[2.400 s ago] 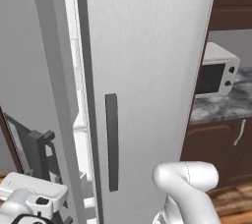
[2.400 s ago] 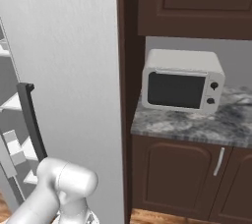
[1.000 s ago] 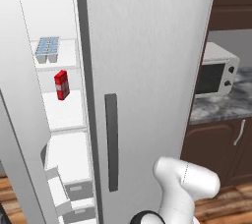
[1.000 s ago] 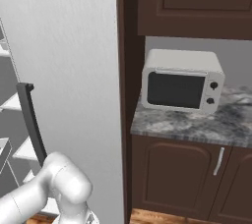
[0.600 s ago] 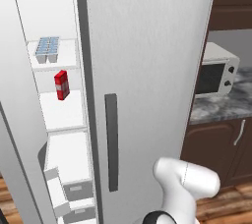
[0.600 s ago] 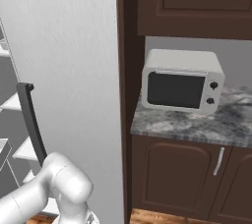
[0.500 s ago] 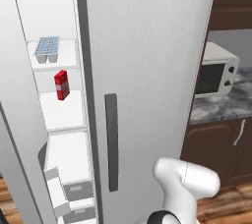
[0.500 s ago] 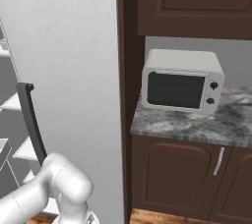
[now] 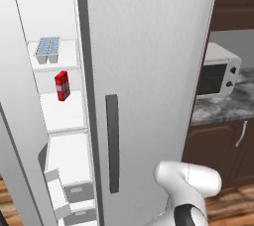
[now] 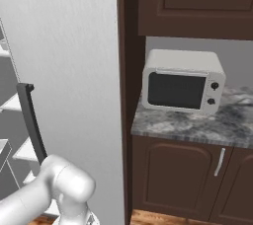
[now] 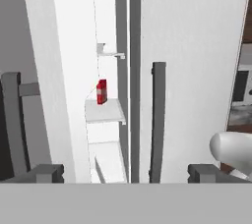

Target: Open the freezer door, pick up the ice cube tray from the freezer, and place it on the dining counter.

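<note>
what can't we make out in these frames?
- Ice cube tray: small in the left base view, cube count unreadable; hand view looks up at its shelf, so it's mostly hidden.
- Freezer door: cut off by the frame edge.
- Red carton: label too small.
- Claw: open, just the tips visible.

Evenly and brightly lit throughout, flat rendered light with no visible source. Brightest inside the freezer [image 9: 62, 116], white walls nearly washed out in the hand view. Soft grey shading only, under its shelves and beside the plain fridge door [image 9: 149, 71]; dimmer among the brown cabinets [image 10: 197, 2] right of it. No glare, no blur, no edge distortion; faint grain on that door.
</note>
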Controlling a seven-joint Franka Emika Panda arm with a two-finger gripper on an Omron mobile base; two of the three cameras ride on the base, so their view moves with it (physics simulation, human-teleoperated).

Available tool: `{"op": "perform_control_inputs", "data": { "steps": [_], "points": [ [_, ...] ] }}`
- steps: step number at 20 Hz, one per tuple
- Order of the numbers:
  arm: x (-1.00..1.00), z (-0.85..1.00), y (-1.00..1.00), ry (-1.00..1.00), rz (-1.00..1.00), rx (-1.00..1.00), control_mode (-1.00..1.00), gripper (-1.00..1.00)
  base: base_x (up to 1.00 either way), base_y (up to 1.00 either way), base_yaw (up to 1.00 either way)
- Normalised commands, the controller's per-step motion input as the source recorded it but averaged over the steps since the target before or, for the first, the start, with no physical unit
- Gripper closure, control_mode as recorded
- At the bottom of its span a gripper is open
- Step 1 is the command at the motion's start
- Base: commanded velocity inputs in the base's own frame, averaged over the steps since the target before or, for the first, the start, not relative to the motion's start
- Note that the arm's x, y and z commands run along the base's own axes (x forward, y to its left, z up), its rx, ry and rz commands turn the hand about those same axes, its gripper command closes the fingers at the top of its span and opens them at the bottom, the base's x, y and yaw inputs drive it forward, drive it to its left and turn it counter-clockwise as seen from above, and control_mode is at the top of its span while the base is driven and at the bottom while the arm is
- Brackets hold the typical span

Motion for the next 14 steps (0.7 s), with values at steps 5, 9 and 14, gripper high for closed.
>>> {"op": "perform_control_inputs", "data": {
  "steps": [5,9,14],
  "points": [
    [0.02,0.72,-1.0,0.11,0.09,0.09,-1.0,-1.0,0.0,0.0,0.0],
    [0.23,0.65,-1.0,0.13,0.16,0.13,-1.0,-1.0,0.0,0.0,0.0],
    [0.33,0.52,-0.96,0.09,0.31,0.15,-1.0,-1.0,0.0,0.0,0.0]
  ]
}}
